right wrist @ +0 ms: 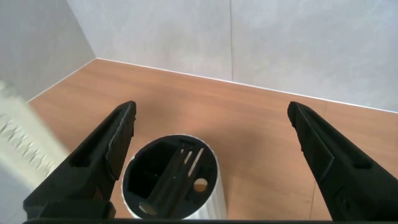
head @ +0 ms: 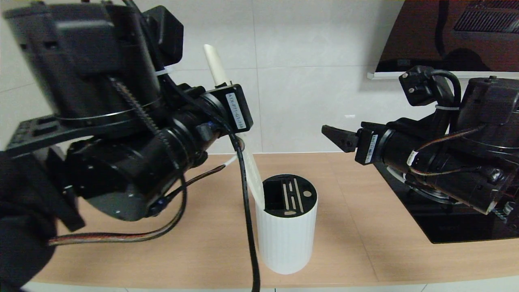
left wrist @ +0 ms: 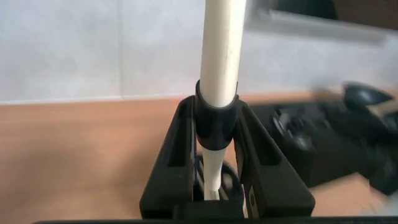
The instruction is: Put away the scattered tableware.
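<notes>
One white utensil [head: 256, 180] clamped in left jaws, tip at holder [head: 288, 239]; right jaws apart.

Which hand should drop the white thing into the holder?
Left, probably. The left hand grips the white utensil, with its tip at the top of the holder. The right hand is open and holds nothing.

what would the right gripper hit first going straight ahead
Probably the tiled wall: the right gripper, jaws open, points above the utensil holder and should pass over it, though depth is unclear.
</notes>
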You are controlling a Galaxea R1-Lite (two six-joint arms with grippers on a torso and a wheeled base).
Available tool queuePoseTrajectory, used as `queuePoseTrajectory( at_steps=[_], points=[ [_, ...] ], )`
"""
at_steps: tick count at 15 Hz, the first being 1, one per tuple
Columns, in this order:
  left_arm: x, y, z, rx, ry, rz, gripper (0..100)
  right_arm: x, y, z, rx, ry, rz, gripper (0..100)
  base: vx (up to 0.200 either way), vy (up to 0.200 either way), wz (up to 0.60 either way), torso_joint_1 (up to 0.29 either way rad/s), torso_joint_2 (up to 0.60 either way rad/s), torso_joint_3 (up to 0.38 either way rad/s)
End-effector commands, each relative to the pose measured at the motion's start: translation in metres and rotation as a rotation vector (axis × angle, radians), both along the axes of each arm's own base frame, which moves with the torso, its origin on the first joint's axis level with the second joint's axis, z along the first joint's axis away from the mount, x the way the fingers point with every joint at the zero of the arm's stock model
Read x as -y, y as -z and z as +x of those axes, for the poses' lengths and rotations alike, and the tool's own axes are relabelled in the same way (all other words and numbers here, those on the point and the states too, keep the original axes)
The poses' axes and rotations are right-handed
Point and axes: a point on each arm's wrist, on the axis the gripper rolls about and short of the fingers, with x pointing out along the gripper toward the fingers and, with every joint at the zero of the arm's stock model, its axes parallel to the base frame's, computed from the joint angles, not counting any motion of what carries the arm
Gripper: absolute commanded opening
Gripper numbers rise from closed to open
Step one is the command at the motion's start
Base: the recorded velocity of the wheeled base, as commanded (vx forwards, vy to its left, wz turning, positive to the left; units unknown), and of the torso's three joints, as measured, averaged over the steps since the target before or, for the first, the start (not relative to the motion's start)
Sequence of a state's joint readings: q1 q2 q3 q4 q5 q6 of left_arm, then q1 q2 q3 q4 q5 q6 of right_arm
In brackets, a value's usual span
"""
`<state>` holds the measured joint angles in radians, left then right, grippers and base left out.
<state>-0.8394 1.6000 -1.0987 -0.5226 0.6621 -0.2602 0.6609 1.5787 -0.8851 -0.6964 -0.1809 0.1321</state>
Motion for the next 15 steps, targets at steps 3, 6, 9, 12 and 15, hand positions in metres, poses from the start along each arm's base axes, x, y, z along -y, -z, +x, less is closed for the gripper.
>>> queuePoseTrajectory(
  at_steps=[3, 6, 9, 12, 15],
  points=[
    [0.025, 0.025, 0.013, 0.026, -0.041, 0.064, 0, 0.002, 0.003, 0.004, -0.006, 0.015, -0.007, 100, 0.0, 0.0, 0.0, 0.0, 0.0, 0.0],
    [0.026, 0.026, 0.006, 0.154, -0.056, 0.072, 0, 0.002, 0.005, 0.004, -0.01, 0.014, -0.013, 100, 0.0, 0.0, 0.0, 0.0, 0.0, 0.0],
    [0.037, 0.039, 0.014, 0.198, -0.097, 0.103, 0, 0.002, 0.005, 0.004, -0.01, 0.015, -0.013, 100, 0.0, 0.0, 0.0, 0.0, 0.0, 0.0],
    [0.04, 0.038, 0.009, 0.196, -0.078, 0.105, 0, 0.002, 0.005, 0.005, -0.012, 0.014, -0.015, 100, 0.0, 0.0, 0.0, 0.0, 0.0, 0.0],
    [0.046, 0.045, 0.012, 0.187, -0.072, 0.115, 0, 0.002, 0.006, 0.006, -0.013, 0.017, -0.018, 100, 0.0, 0.0, 0.0, 0.0, 0.0, 0.0]
  ],
)
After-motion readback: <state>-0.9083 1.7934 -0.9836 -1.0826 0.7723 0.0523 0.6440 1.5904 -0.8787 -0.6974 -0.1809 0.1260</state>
